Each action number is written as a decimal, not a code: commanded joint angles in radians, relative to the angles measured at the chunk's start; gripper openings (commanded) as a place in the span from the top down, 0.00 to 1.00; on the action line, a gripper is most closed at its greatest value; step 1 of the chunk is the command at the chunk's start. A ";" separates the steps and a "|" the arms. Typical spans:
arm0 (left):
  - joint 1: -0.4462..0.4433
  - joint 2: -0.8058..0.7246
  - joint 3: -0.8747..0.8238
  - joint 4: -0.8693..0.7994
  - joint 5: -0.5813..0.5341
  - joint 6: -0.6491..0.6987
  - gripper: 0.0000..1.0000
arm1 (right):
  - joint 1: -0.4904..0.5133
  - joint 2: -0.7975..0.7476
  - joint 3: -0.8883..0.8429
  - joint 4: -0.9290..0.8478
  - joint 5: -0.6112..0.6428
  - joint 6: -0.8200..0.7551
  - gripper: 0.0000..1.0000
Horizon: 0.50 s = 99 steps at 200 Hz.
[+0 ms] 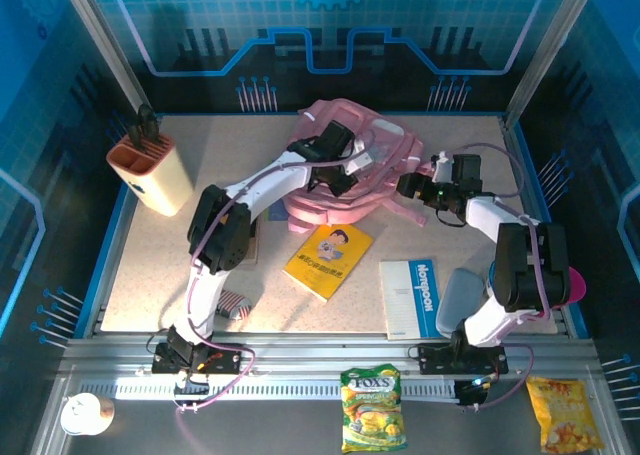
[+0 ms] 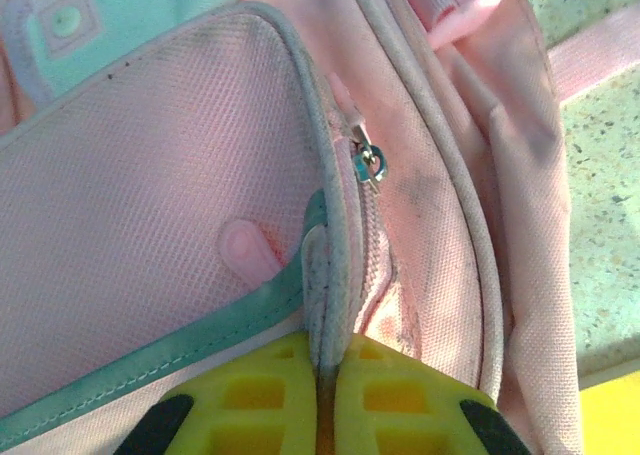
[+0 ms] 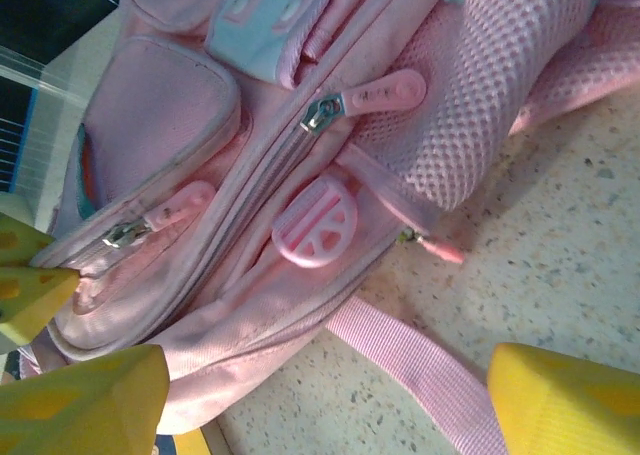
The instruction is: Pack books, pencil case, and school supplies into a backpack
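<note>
The pink backpack (image 1: 372,145) lies at the back middle of the table. My left gripper (image 1: 338,175) is shut on the grey piped edge of a front pocket (image 2: 328,265), beside a zipper pull (image 2: 370,163). My right gripper (image 1: 414,187) is open at the backpack's right side, its fingers either side of a pink strap (image 3: 420,370). A yellow book (image 1: 328,260) and a white book with a blue band (image 1: 410,297) lie in front. A blue-purple book (image 1: 462,297) sits partly under the left arm. The striped pencil case (image 1: 236,303) shows beside the left arm.
A beige holder with an orange top (image 1: 152,170) stands at the back left. Two snack bags (image 1: 372,407) (image 1: 565,413) and a white round thing (image 1: 85,413) lie on the front rail. A pink object (image 1: 577,285) sits at the right edge.
</note>
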<state>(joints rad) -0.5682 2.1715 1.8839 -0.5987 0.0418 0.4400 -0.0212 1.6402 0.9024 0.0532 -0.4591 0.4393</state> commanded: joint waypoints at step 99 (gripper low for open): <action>0.118 -0.202 -0.118 0.219 0.184 -0.235 1.00 | 0.006 0.190 0.041 0.274 -0.193 0.030 0.30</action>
<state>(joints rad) -0.4767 2.0521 1.7641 -0.4709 0.1902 0.2825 -0.0204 1.7878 0.9150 0.2134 -0.5701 0.4812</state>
